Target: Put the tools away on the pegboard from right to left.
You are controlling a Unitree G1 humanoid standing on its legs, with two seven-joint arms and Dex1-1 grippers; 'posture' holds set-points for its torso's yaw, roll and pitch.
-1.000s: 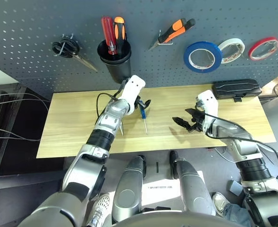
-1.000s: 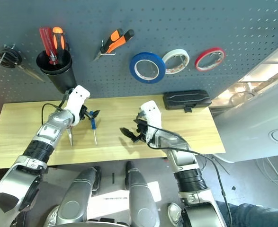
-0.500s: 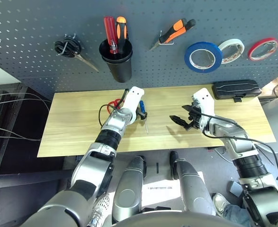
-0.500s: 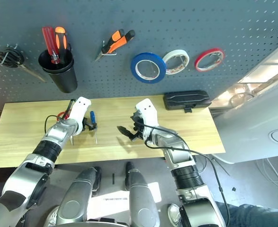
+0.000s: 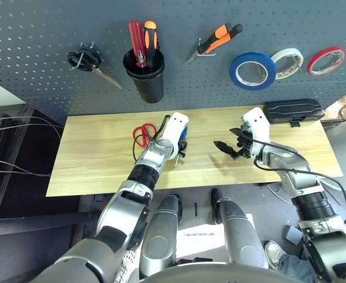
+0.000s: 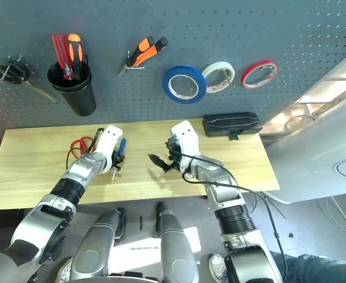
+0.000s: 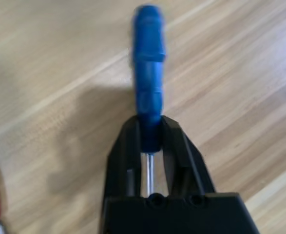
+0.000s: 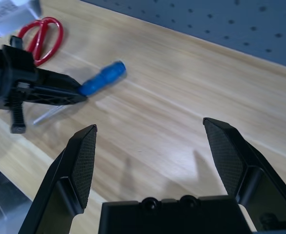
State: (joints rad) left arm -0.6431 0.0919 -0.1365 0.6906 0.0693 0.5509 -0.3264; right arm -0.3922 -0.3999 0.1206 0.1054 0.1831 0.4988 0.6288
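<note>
Gripper, left: both fingers closed on the lower end of the blue handle of the small screwdriver, metal shaft running back between them. Position: low over the counter, handle shadowed on the wood. Gripper, right: released, fingers spread wide, nothing between them; located above the right part of the counter.

Surface: light wooden counter, pale streaked grain. Red-handled scissors lie on it, just beside the left gripper on its outer side. Black case at the far right, next to the foot of the pegboard.

Pegboard: dark grey, regular small holes, rising behind the counter. From left to right: black-handled scissors on a hook; black cup containing red screwdriver and orange-and-black screwdriver; orange-and-black-handled pliers on a hook, tilted; blue tape roll; white tape roll; red tape roll.

Room: grey floor with a bright patch of light in front of the counter. White cables trail over a dark area at left. At lower right, a person's shoe and blue trouser leg. Pale curved surface beyond the counter's right end.
</note>
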